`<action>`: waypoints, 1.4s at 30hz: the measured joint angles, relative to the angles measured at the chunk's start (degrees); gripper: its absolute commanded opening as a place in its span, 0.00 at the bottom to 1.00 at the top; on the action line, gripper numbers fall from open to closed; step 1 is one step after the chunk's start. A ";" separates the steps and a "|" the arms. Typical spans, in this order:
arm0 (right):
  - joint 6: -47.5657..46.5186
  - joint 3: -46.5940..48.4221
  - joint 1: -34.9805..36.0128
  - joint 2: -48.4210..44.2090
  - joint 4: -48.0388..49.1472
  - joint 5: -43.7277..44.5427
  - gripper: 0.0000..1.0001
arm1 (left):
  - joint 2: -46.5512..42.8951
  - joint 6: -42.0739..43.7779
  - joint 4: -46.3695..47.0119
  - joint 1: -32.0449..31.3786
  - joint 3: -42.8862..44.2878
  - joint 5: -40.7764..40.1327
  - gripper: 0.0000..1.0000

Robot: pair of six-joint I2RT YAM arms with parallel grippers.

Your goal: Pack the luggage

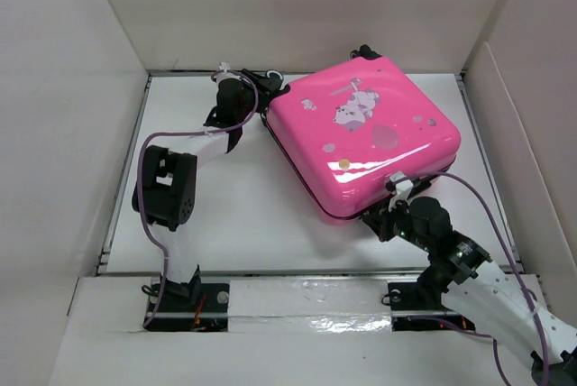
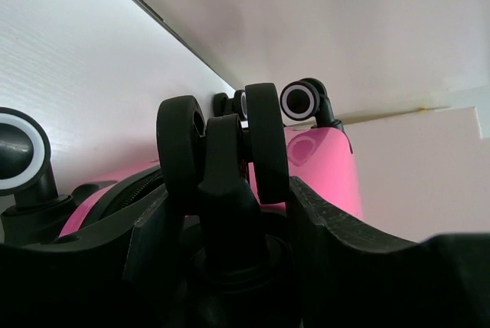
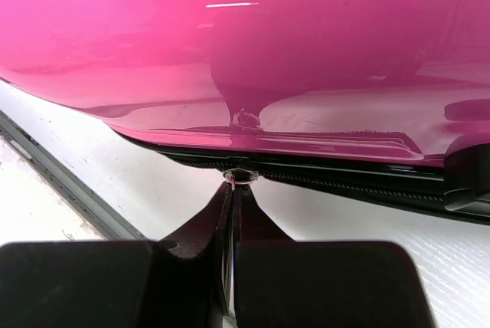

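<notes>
The luggage (image 1: 361, 133) is a glossy hot-pink hard-shell case with a cartoon print. It lies flat and closed at the back right of the white floor. My left gripper (image 1: 259, 108) is at its far left corner. In the left wrist view the fingers (image 2: 329, 221) stand close on both sides of a black twin wheel (image 2: 264, 144), against its caster stem. My right gripper (image 1: 386, 212) is at the near edge of the case. Its jaws (image 3: 239, 187) are pressed together on the small metal zipper pull (image 3: 240, 175), just under the pink shell (image 3: 230, 37) and black zipper line.
White walls (image 1: 72, 88) box in the work area on the left, back and right. A second black wheel with a white ring (image 2: 300, 100) sticks up at the case's far corner, near the back wall. Another wheel (image 2: 17, 152) shows at the left edge.
</notes>
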 measured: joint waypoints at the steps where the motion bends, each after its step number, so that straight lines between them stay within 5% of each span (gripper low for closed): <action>1: 0.00 0.00 0.00 -0.02 0.00 0.02 0.00 | -0.46 0.22 -0.50 0.00 -0.02 -0.20 0.00; 30: 0.00 0.04 0.00 1.79 2.08 1.29 0.00 | -3.63 2.27 -9.46 0.13 5.95 2.89 0.00; 42: 0.04 0.07 0.02 2.14 2.56 0.79 0.00 | 6.82 0.02 -9.77 1.64 11.82 6.54 0.00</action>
